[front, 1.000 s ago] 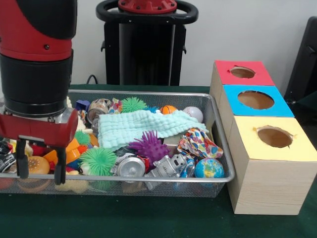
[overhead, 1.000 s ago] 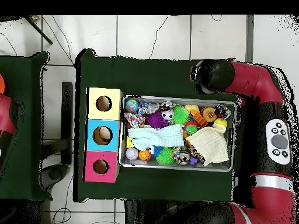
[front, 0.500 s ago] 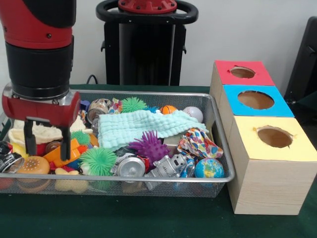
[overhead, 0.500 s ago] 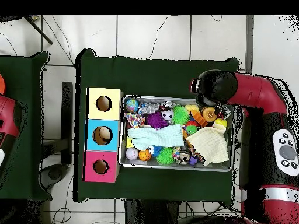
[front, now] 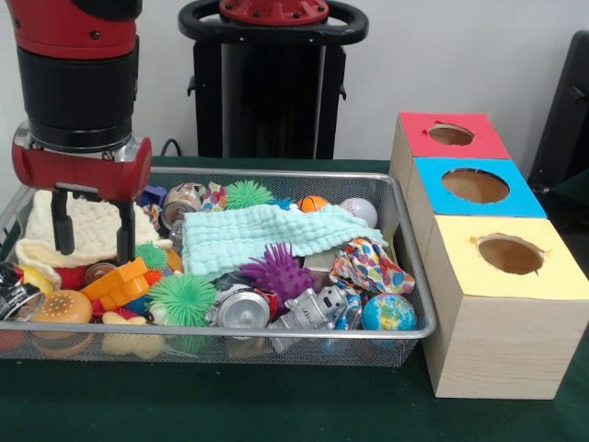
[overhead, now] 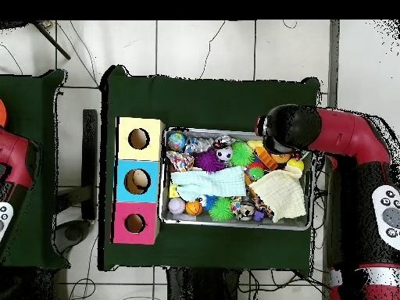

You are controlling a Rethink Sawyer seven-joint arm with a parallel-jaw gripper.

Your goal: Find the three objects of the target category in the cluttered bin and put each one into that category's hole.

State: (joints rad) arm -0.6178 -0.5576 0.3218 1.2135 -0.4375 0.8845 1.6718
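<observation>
My gripper [front: 92,230] hangs open over the left end of the wire-mesh bin [front: 276,335], and nothing shows between its fingers. Behind its two black fingers lies a cream knitted cloth [front: 37,226]. An orange plastic toy [front: 115,284], a toy burger [front: 63,307] and a green spiky ball [front: 181,296] lie just in front of it. A mint cloth [front: 258,235] covers the bin's middle, with a purple spiky ball [front: 278,270], a metal can [front: 241,308] and a globe ball [front: 387,313] near the front. In the overhead view the arm's head [overhead: 285,129] hides the gripper.
Three wooden boxes with round holes stand right of the bin: red [front: 479,140], blue [front: 433,175], yellow [front: 460,267]. A baseball [front: 359,212], a small basketball [front: 313,203] and another green spiky ball [front: 248,194] sit along the bin's far side. Green cloth covers the table [front: 276,405].
The gripper has moved away from the bin's near left corner toward its far side, uncovering the burger and orange toy. It stays open and holds nothing.
</observation>
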